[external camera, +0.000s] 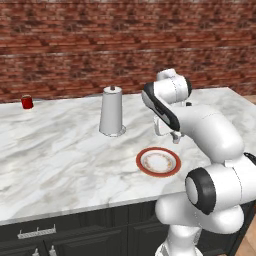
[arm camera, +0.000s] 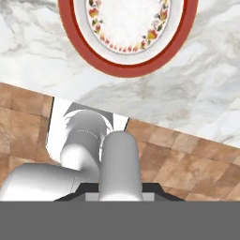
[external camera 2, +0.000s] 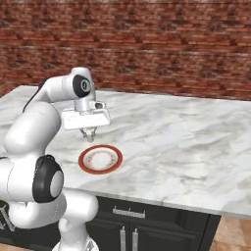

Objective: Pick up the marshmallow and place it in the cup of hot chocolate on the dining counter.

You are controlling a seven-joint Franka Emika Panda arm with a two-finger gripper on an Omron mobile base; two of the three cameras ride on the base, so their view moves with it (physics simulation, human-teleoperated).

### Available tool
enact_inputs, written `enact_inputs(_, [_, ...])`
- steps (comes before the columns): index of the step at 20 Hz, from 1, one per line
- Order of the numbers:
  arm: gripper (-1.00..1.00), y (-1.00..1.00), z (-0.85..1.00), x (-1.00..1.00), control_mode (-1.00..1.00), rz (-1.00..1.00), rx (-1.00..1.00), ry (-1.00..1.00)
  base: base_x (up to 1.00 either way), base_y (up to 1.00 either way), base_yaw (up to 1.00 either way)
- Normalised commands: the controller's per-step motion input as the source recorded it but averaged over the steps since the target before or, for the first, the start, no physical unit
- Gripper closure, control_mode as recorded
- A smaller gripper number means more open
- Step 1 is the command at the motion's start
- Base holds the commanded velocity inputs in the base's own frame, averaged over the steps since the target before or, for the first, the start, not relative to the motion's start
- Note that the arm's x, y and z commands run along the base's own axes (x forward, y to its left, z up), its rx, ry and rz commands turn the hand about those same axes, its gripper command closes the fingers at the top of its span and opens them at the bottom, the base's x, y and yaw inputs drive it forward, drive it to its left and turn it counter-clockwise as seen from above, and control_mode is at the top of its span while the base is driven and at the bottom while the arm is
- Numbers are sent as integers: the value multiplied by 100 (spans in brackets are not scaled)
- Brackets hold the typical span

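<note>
Arm's folded over the bench, jaws pointing straight down well above the counter on the robot's side of the plate, closed around a pale cylinder. Looks like the marshmallow's between them. Count: one plate, one grey canister, one red mug far off at the back-left.

I saw the small red mug standing upright at the far left of the veined marble worktop, near its back edge.
</note>
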Motion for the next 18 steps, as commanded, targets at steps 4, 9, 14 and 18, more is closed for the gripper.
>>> enact_inputs(4, [100,0,0,-28,-100,-3,0,0,0,0,0])
enact_inputs(9, [100,0,0,-29,-100,-4,0,0,0,0,0])
enact_inputs(14, [100,0,0,-17,-100,-5,0,0,0,0,0])
enact_inputs(18, [100,0,1,-11,-100,-4,0,0,0,0,0])
